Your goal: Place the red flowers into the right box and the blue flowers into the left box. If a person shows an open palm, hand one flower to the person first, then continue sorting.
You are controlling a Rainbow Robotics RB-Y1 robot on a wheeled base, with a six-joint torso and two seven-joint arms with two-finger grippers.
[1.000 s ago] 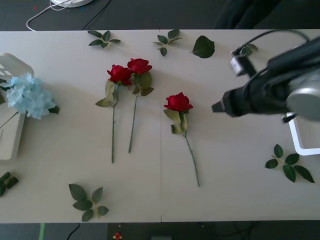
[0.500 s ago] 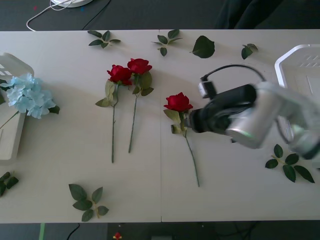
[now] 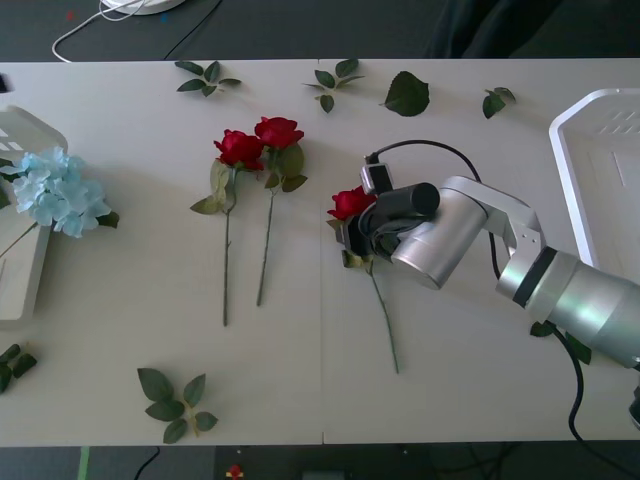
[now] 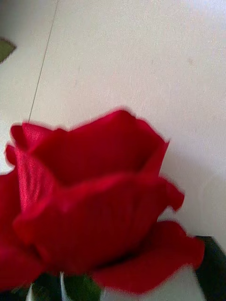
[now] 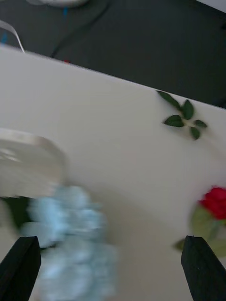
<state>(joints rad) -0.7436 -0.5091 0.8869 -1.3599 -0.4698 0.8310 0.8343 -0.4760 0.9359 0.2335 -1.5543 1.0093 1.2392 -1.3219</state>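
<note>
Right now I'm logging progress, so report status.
Right claw at lone red artificial rose, grip unclear. Left claw open over pale blue flower cluster. Nothing blocking.

White table (image 3: 120, 300) w/ three red flowers (image 3: 262, 140) mid-surface, blue flowers (image 3: 57, 192) by left box (image 3: 20, 290), right box (image 3: 570, 170), loose leaf sprigs (image 3: 176, 402) scattered.

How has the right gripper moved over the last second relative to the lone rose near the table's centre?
Yes. The right gripper has swept leftward from near the right box and now sits at the lone red rose, which has stayed put.
</note>
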